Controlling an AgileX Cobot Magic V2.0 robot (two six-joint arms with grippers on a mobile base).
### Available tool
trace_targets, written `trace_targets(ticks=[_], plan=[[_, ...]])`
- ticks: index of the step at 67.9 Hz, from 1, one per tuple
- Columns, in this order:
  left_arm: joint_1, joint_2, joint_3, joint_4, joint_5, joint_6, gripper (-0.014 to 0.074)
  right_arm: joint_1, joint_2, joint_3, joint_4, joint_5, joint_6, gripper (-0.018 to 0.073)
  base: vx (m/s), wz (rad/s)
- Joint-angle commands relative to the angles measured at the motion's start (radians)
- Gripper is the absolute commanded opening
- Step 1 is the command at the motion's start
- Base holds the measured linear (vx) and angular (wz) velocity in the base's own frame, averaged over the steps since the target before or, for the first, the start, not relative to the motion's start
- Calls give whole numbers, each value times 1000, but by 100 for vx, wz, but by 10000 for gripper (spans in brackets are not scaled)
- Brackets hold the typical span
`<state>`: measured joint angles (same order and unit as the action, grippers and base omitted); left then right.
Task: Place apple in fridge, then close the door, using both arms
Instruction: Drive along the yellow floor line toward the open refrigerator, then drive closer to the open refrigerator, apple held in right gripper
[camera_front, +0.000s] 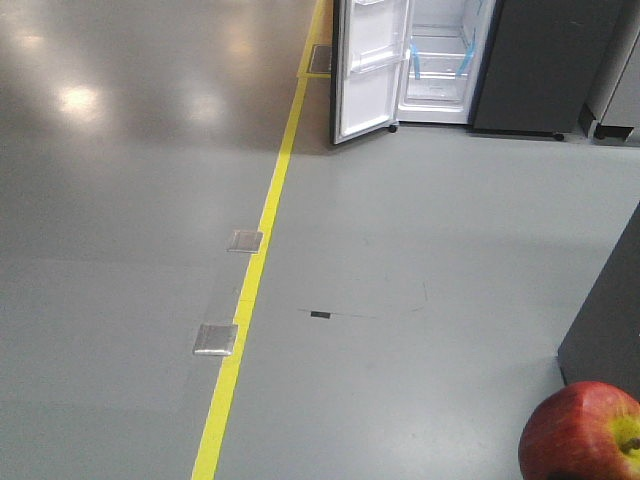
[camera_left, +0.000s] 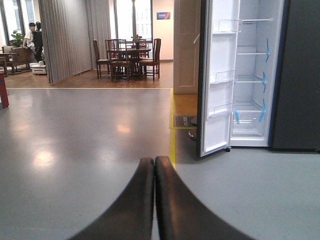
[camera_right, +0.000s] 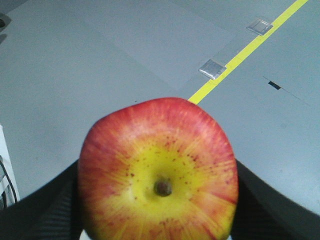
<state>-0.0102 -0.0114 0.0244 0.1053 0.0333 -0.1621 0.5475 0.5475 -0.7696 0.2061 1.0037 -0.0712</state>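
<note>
Apple (camera_right: 157, 150) grasped by right end effector (camera_right: 156, 182); left end effector (camera_left: 154, 163) clenched — door (camera_left: 217, 75) open.

Apple (camera_front: 585, 432) cut by frame corner — fridge (camera_front: 437, 100) top cropped.

Soft white glare patches are lying on the glossy floor (camera_front: 80, 100) at the upper left of the front view, and paler ones are showing in the left wrist view. Daylight is washing out the far windows (camera_left: 125, 20). The fridge (camera_front: 440, 60) interior is glowing bright white. The apple (camera_right: 157, 172) is sitting evenly lit and fairly sharp in the right wrist view, while the left tool (camera_left: 154, 162) is looking dark and blurred up close
</note>
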Motion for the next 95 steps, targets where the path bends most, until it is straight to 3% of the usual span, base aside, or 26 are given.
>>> trace_targets(ticks=[1,95], plan=[[-1,-16,29,-4,-77,-8,-6,3,3,-26,12,-66,0,212,23,-5],[-1,-16,29,-4,-77,-8,-6,3,3,-26,12,-66,0,212,23,-8]])
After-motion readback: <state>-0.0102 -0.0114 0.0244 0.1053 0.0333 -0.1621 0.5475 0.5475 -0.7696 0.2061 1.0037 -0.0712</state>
